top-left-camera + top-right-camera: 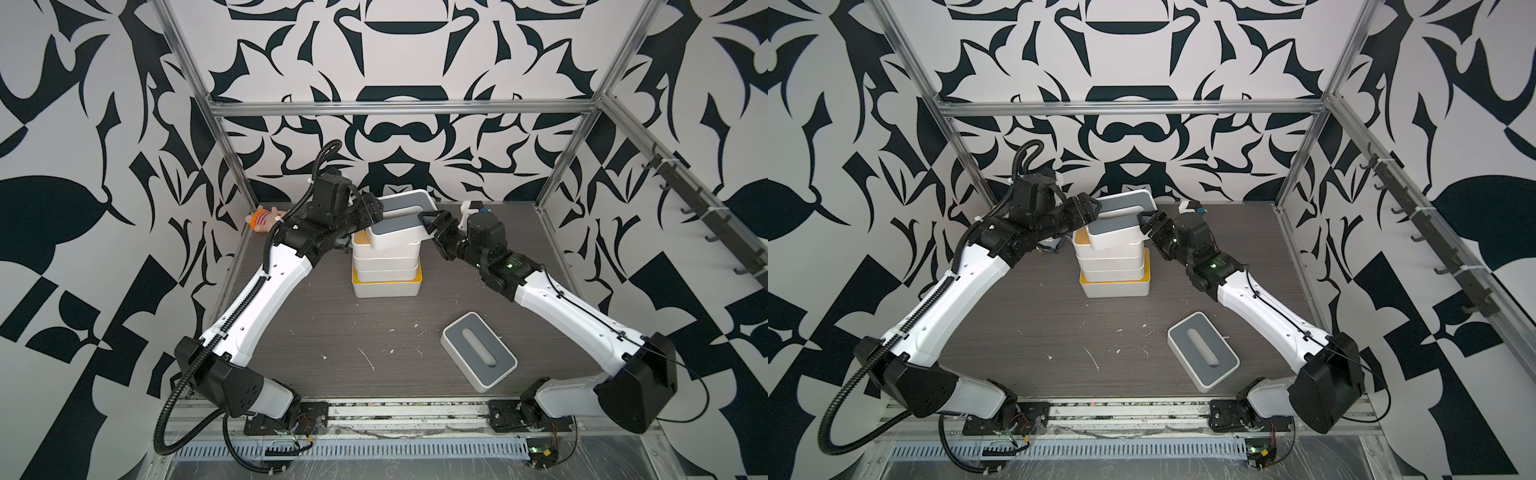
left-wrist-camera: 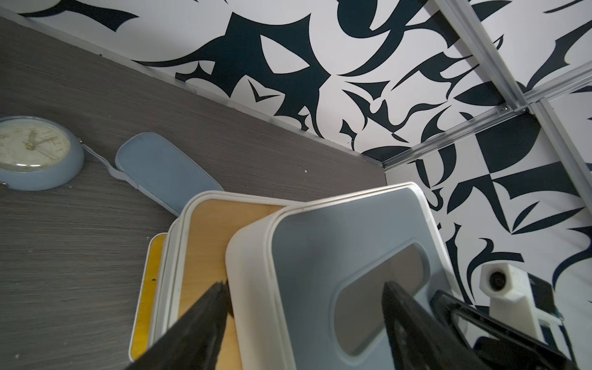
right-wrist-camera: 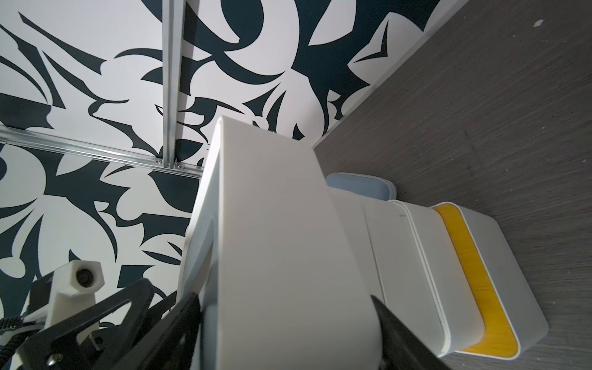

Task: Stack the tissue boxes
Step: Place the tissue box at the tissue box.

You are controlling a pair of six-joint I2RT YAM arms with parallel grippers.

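Note:
A stack of tissue boxes stands mid-table: a yellow-lidded box [image 1: 386, 289] at the bottom and bamboo-lidded boxes [image 1: 386, 253] above it. A grey-lidded box [image 1: 399, 227] [image 1: 1117, 227] lies tilted on top, its far end raised. My left gripper [image 1: 376, 208] [image 2: 306, 283] straddles its left edge, with one fingertip at the white wall and the other over the lid's slot. My right gripper [image 1: 428, 222] [image 3: 285, 296] stands wide around the box's thickness on the right side. A second grey-lidded box [image 1: 478, 351] [image 1: 1202, 349] lies flat on the table at the front right.
A blue-grey pouch [image 2: 160, 166] and a round clock [image 2: 35, 153] lie to the left of the stack, partly hidden from the top views. A plush toy [image 1: 264, 220] sits at the back left corner. Metal frame posts [image 1: 232, 158] bound the table.

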